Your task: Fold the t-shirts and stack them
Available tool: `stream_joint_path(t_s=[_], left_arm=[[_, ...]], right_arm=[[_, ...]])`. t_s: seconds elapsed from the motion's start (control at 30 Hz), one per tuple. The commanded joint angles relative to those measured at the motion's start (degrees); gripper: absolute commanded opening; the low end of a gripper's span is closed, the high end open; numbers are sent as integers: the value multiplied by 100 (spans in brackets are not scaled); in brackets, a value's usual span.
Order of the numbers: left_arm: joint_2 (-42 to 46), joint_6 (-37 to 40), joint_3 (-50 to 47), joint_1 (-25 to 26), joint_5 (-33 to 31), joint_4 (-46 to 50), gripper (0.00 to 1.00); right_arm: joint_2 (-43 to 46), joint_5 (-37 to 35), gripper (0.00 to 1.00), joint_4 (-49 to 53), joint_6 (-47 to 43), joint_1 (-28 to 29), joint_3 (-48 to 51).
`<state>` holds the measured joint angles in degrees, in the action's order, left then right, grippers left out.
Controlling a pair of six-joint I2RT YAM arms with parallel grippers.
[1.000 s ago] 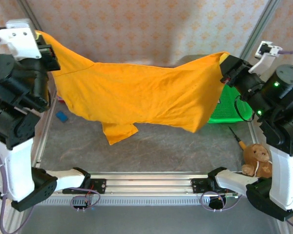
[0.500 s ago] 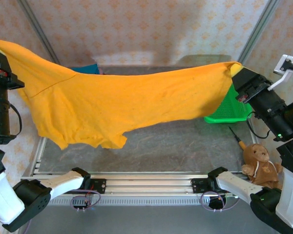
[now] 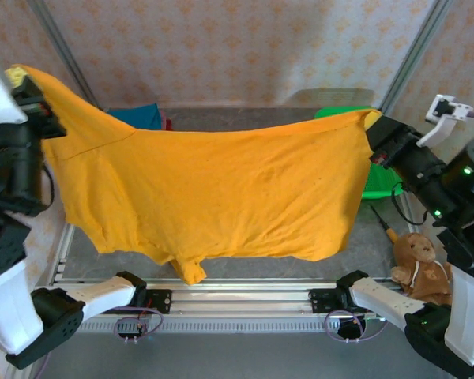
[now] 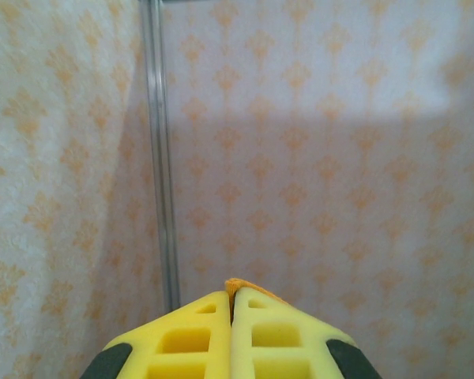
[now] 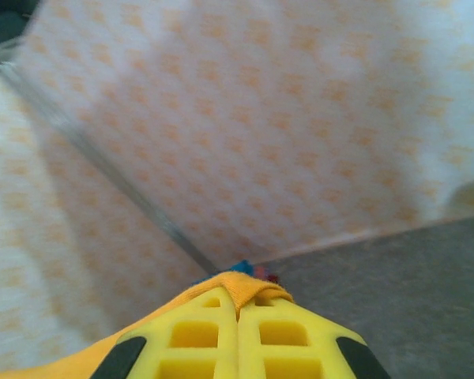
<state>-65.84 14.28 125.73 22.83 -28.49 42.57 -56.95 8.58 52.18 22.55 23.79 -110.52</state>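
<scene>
A bright orange t-shirt (image 3: 213,197) hangs stretched in the air between both arms, spread wide above the table. My left gripper (image 3: 20,76) is shut on its upper left corner; a sliver of orange cloth (image 4: 235,284) pokes out between the yellow fingers (image 4: 197,332). My right gripper (image 3: 371,120) is shut on the upper right corner, with the orange hem (image 5: 249,286) folded over the fingertips. A blue t-shirt (image 3: 138,115) lies at the back left of the table, a bit of red cloth (image 3: 165,122) beside it. One sleeve hangs lowest, near the front rail.
A green mesh basket (image 3: 379,183) stands at the right behind the shirt. A brown teddy bear (image 3: 417,260) sits by the right arm's base, a screwdriver (image 3: 381,223) beside it. The aluminium rail (image 3: 245,296) runs along the front edge. Patterned walls enclose the table.
Both grippers still hold the orange shirt. The left arm swung out left and came back at about the same height; the shirt now hangs flatter and lower, its sleeve reaching the front rail.
</scene>
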Motion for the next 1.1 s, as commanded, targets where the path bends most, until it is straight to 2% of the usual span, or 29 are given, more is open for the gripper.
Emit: stream_joint_path(t_s=[0.0, 0.1, 0.23, 0.37, 0.57, 0.6, 0.63, 0.67, 0.73, 0.77, 0.87, 1.07], left_arm=[[-787, 525, -378, -42, -574, -27, 0], [-1482, 843, -763, -74, -718, -363, 0], [-2573, 871, -795, -312, -450, -787, 0], [-4015, 744, 32, -578, -265, -645, 0], [-6296, 646, 1647, -801, -197, -627, 0], [-6495, 587, 1693, -828, -209, -787, 0], [-6673, 587, 1689, -850, -157, -910, 10], [-6800, 624, 1708, -850, -162, -949, 32], [-6933, 488, 1848, -841, -227, -765, 90], [-6903, 380, 1830, -842, -273, -685, 100], [-6671, 152, 1793, -842, -216, -230, 100], [-5660, -669, 1271, -859, 250, 1251, 100]], right_arm=[[-267, -963, 0, 103, -304, -24, 380], [-561, -1349, 0, -63, -525, -23, 907], [-1057, -1869, 0, -554, -784, -41, 1690], [-1949, -1857, 0, -1132, -901, -328, 2060], [-3661, -1287, 0, -1355, -977, -1088, 1490], [-3968, -1220, 9, -1238, -1023, -1149, 1250], [-4281, -1061, 32, -949, -1096, -1216, 870], [-4538, -979, 45, -536, -1140, -1251, 436], [-4909, -1042, 57, 234, -1215, -1252, -372], [-4918, -1005, 59, 362, -1246, -1251, -511], [-4561, -937, 65, 424, -1288, -1239, -403], [-3559, -712, 68, 808, -989, -1067, 327]])
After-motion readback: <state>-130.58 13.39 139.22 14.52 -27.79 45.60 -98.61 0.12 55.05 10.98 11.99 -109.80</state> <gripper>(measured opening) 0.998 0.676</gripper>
